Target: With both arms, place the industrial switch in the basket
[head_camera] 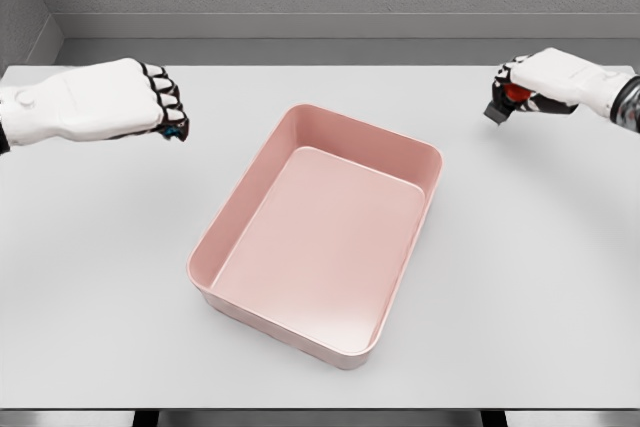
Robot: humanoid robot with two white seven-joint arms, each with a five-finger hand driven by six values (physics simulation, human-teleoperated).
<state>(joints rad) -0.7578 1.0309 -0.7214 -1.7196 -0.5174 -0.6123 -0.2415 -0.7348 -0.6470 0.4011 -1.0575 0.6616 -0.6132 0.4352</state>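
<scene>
A pink rectangular basket [208,247] sits empty in the middle of the white table. My right hand [520,95] hovers at the far right, fingers curled around a small grey switch with a red button [505,102]. My left hand [168,112] hangs at the far left at about the same height, fingers curled tight; a small teal-blue bit [176,131] shows under its fingertips, too hidden to identify. Both hands are clear of the basket, one on each side.
The white table [520,277] stretches around the basket, its front edge near the picture's bottom. A grey wall runs behind the table's far edge.
</scene>
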